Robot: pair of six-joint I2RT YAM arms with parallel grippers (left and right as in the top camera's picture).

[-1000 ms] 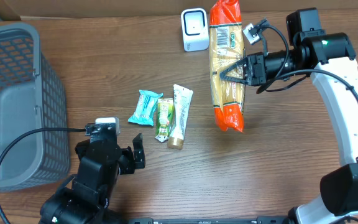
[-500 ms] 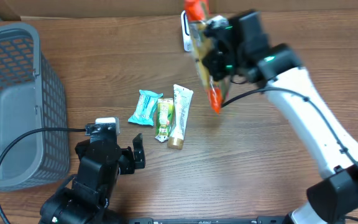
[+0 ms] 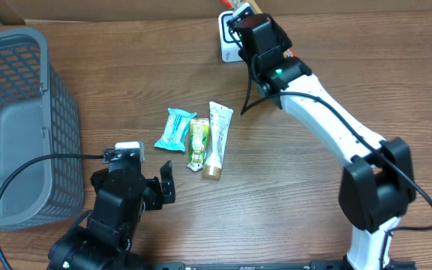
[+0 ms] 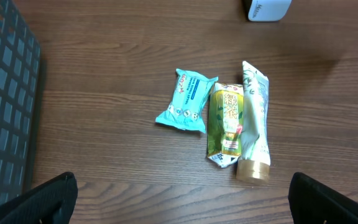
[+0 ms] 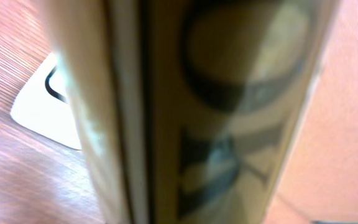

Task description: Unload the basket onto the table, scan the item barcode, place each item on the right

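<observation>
Since a second ago the right arm is swinging across from the right side to the far edge of the table, carrying the orange snack bag [image 5: 197,124] with it. The right gripper [image 3: 247,26] is now sitting over the white scanner [image 4: 266,7]. It is staying clamped on the bag, which is filling the right wrist view, very close and blurred. From overhead the bag is almost hidden under the gripper, with an orange tip poking out at the top edge and another at the gripper's right side. So the task item is hanging right at the scanner, held in the air. I cannot tell whether it is touching the scanner.

The left gripper [image 4: 182,202] is idling near the front of the table with its fingers spread wide and nothing between them. It is looking at the teal packet [image 3: 175,129], green sachet [image 3: 199,142] and white tube [image 3: 216,140] lying side by side. The grey basket [image 3: 21,90] is sitting far left.

Risks, as a judgement:
- The bag is looking edge-on to the scanner, so the barcode may be facing the wrong way and not reading.
- The bag is floppy, so it could swing and knock the light scanner over.
- The film could slip out of a narrow pinch if the wrist is rotating fast.
</observation>
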